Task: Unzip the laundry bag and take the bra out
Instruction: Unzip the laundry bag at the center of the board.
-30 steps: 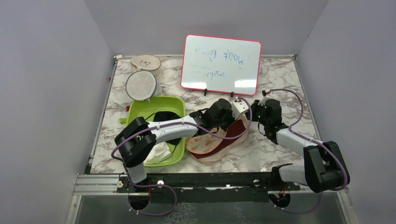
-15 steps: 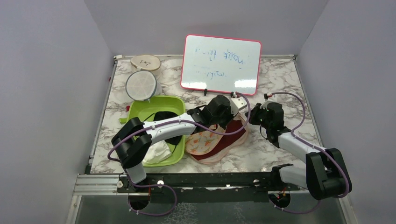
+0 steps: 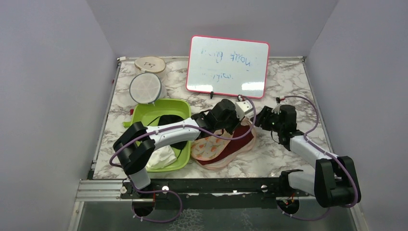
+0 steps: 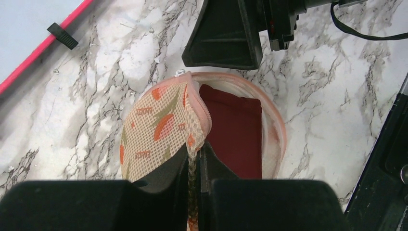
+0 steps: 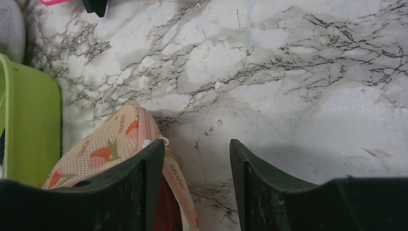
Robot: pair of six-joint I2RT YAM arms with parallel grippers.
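The peach leaf-print laundry bag (image 3: pixel 216 147) lies beside the green tub with its right end unzipped and gaping. My left gripper (image 4: pixel 195 149) is shut on the bag's mesh top flap (image 4: pixel 159 120) and holds it up. The maroon bra (image 4: pixel 233 130) shows inside the opening, and also in the top view (image 3: pixel 240 131). My right gripper (image 5: pixel 196 144) is open just off the bag's far end (image 5: pixel 103 144), over bare marble. Its left finger stands next to the white zipper pull (image 5: pixel 156 142). Nothing is between its fingers.
The green tub (image 3: pixel 144 113) holds a black garment (image 3: pixel 168 120) and a white cloth (image 3: pixel 161 156). A pink-framed whiteboard (image 3: pixel 227 65) stands behind the arms. A round white mesh disc (image 3: pixel 145 87) and a tan disc (image 3: pixel 150 63) sit at the back left. Walls close in on three sides.
My right gripper has opened and pulled back a little to the right of the bag's end. My left gripper keeps its hold on the flap, shifted slightly toward the back.
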